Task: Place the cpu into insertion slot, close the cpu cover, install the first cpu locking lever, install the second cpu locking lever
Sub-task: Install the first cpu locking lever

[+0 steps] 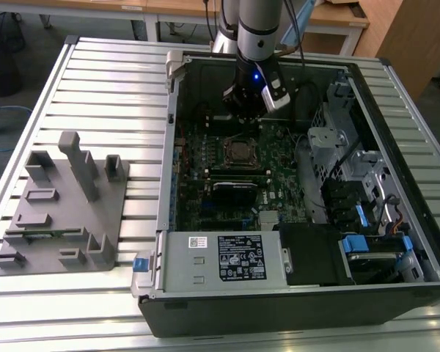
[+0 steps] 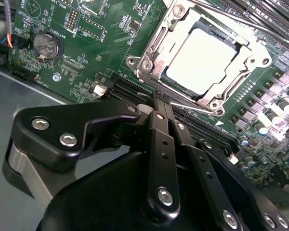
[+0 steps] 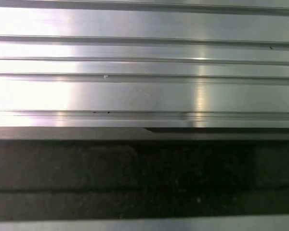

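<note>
Two fingers (image 2: 160, 130) pressed together, empty; cpu (image 2: 204, 60) just beyond tips, w/o contact.

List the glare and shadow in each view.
Second wrist view: glare whitens the pale silver square cpu, while the black end effector reads dark. First wrist view: bright reflections streak the ribbed aluminium surface. Exterior view: the open black computer case is shadowed along its far wall.

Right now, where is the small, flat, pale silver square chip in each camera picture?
Exterior view: pale silver square cpu, middle of the open black computer case.
Second wrist view: cpu framed by the silver-grey metal cpu cover.
First wrist view: faces ribbed silver metal slats.
Shared landmark: the green circuit board.
</note>
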`<action>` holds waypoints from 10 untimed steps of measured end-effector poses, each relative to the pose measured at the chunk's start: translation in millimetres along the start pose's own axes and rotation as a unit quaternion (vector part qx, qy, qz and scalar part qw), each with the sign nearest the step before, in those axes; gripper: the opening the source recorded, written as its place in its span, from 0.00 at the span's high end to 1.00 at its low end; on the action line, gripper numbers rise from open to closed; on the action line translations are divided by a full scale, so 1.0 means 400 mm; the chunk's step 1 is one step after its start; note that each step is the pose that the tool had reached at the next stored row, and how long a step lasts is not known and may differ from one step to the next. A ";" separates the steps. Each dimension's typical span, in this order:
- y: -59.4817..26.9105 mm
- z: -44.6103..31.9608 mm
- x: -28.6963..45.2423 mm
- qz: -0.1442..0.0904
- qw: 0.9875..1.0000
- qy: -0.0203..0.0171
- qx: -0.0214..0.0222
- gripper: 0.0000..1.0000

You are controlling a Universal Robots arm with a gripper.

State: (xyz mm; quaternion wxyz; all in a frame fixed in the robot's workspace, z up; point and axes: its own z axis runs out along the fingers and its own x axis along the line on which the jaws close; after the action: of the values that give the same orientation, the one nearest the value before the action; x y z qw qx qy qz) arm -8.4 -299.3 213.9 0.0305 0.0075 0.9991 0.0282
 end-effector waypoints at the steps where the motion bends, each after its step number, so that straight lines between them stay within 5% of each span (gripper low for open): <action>1: 0.000 -0.004 0.000 0.000 1.000 0.000 0.000 0.89; 10: 0.002 -0.044 -0.003 0.000 1.000 0.000 -0.001 0.89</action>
State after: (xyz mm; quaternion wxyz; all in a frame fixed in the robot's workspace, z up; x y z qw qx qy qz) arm -8.4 -299.6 231.7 0.0307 0.0075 0.9991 0.0287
